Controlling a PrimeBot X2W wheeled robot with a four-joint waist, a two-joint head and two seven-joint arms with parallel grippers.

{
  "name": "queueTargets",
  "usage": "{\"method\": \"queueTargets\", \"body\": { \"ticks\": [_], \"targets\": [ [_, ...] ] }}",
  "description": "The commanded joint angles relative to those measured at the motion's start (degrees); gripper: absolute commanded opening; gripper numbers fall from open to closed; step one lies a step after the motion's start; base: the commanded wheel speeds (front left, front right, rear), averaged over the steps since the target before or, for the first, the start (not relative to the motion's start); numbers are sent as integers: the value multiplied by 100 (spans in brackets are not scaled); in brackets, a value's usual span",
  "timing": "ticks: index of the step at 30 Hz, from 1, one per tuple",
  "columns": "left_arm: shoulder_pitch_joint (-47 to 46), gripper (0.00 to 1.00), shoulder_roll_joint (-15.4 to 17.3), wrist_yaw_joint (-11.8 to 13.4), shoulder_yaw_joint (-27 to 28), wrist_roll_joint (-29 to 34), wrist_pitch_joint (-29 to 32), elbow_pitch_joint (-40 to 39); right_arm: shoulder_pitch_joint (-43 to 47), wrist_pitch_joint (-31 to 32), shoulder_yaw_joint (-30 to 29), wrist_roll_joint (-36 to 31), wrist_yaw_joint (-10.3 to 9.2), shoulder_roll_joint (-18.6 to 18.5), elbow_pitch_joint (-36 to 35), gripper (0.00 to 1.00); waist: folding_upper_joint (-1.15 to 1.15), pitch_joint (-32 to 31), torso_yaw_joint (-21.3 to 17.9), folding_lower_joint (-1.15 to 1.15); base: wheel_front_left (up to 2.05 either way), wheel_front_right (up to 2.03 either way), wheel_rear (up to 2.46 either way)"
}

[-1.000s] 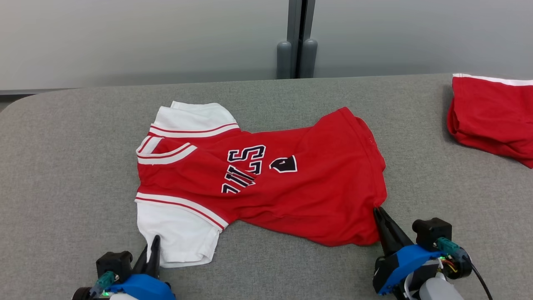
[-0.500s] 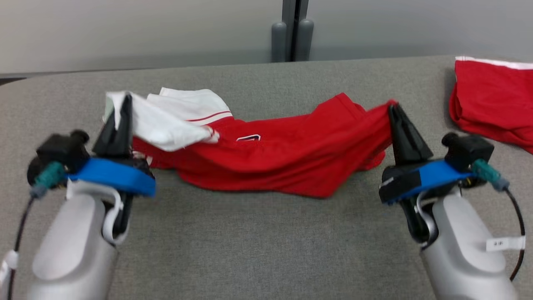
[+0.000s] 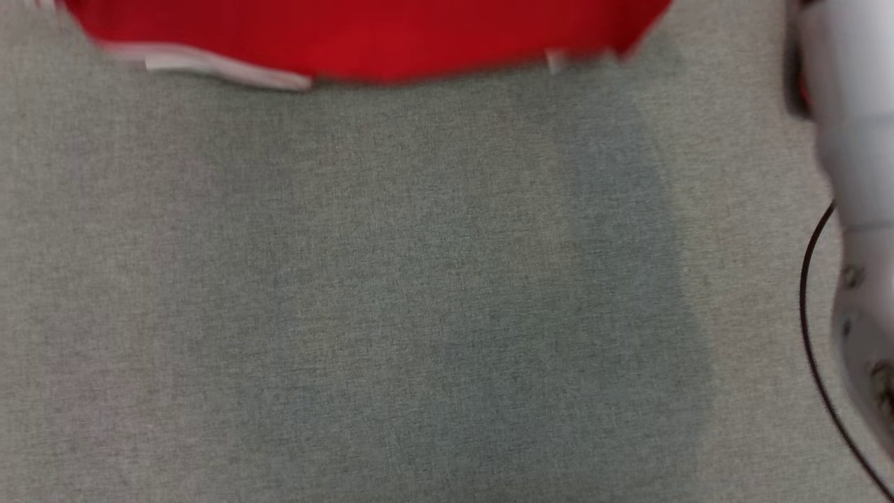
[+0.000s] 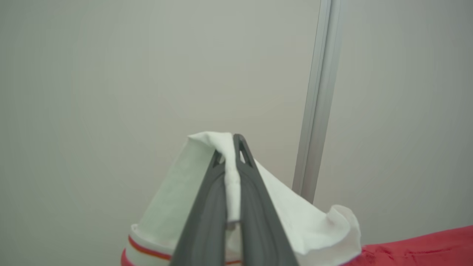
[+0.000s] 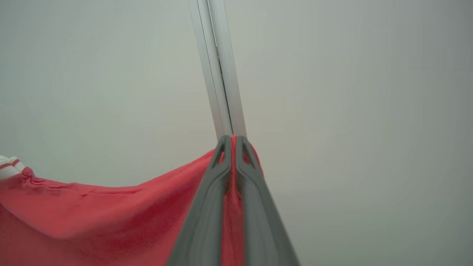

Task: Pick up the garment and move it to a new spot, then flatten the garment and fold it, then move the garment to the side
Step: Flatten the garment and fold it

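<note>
Both end effectors (image 4: 230,147) (image 5: 231,142) pinching garment (image 5: 74,214), wall (image 5: 369,111) beyond

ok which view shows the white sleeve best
The left wrist view: the white sleeve drapes sharp and close, pinched in the left end effector. The right wrist view catches a striped sliver at its left edge; the head view has a blurred white strip, possibly it, along the red garment.

Garment (image 3: 363,35): one. Jaws: two pairs. Table (image 3: 419,279): one. Forearm (image 3: 852,140): one. Cable (image 3: 807,279): one.
</note>
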Motion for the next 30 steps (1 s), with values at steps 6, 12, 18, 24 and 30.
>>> {"method": "queueTargets", "body": {
  "ticks": [6, 12, 18, 24, 30],
  "targets": [
    [-1394, 0, -188, -7, -310, -72, -309, 688, -1307, -157, -144, -266, 3, -132, 627, 0, -3, 217, 63, -3, 0, 0, 0],
    [-1382, 0, -279, -7, -1065, -318, -472, 931, -1328, -190, 23, -285, 3, -163, 1047, 0, -3, 199, 135, -3, 0, 0, 0],
    [-267, 0, -74, -7, -1741, -578, -687, 674, -200, -196, 323, -67, 3, -187, 666, 0, -3, 16, 220, -3, 0, 0, 0],
    [1729, 0, 144, -1, -1254, -620, -723, -329, 1714, -196, 830, 255, 3, -269, -273, 0, -3, -333, 226, -3, 0, 0, 0],
    [4095, 0, 68, 192, -277, -201, -726, -1543, 3549, -197, 1496, 710, 3, -465, -1222, 0, -3, -764, 203, -3, 0, 0, 0]
  ]
}}
